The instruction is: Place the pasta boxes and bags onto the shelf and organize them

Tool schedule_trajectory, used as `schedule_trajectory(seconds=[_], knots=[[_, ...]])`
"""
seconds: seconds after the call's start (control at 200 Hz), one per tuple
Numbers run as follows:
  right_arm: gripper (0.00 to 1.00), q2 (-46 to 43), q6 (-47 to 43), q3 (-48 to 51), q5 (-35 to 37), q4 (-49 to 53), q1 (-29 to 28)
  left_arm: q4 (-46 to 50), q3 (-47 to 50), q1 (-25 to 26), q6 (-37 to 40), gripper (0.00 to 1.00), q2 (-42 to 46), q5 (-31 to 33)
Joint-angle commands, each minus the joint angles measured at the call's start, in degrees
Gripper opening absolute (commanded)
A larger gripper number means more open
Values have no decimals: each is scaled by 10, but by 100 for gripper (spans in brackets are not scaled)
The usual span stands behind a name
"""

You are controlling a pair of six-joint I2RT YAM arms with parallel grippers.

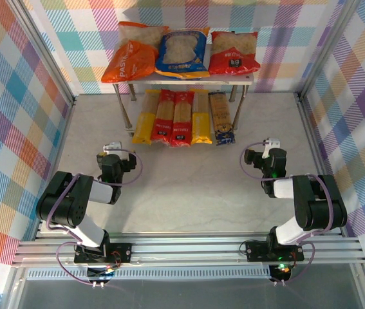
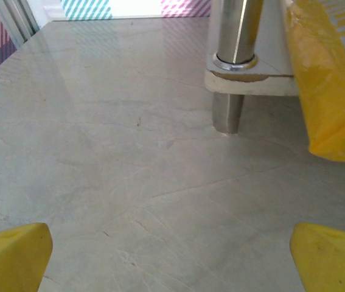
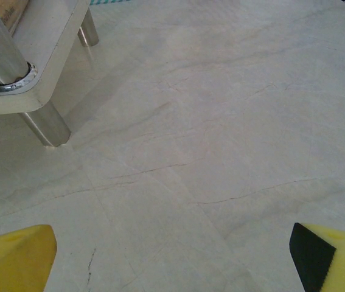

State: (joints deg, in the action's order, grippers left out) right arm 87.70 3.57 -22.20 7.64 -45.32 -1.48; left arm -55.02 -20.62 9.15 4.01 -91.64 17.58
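The shelf [image 1: 201,81] stands at the back of the table. Three bags lie side by side on its upper board: orange [image 1: 131,56], blue [image 1: 182,53] and red [image 1: 233,53]. Several long pasta boxes lie in a row on the lower board: yellow [image 1: 143,121], two red [image 1: 165,118] [image 1: 182,120], yellow [image 1: 201,118] and dark [image 1: 221,118]. My left gripper [image 1: 114,153] [image 2: 172,261] is open and empty over bare table, in front of a shelf leg [image 2: 233,61] and the yellow pack [image 2: 330,79]. My right gripper [image 1: 266,147] [image 3: 172,258] is open and empty near the shelf's right front leg [image 3: 44,125].
Checked fabric walls close in the table on the left, back and right. Metal frame rails [image 1: 188,248] run along the near edge by the arm bases. Bare marble-look tabletop [image 1: 188,180] lies between the two arms and in front of the shelf.
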Motion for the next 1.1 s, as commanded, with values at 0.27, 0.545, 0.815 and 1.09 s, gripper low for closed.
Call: schedule_trajectory(seconds=[0.27, 0.545, 0.815, 1.09], knots=[[99, -2, -9, -7, -12, -28, 3, 14, -10, -11, -15, 100, 9, -1], [99, -2, -9, -7, -13, -28, 2, 14, -10, -10, -14, 100, 9, -1], [99, -2, -9, -7, -12, -28, 3, 16, -11, -11, -14, 100, 9, -1], [99, -2, -9, -7, -12, -28, 3, 18, -13, -11, -15, 100, 9, -3]])
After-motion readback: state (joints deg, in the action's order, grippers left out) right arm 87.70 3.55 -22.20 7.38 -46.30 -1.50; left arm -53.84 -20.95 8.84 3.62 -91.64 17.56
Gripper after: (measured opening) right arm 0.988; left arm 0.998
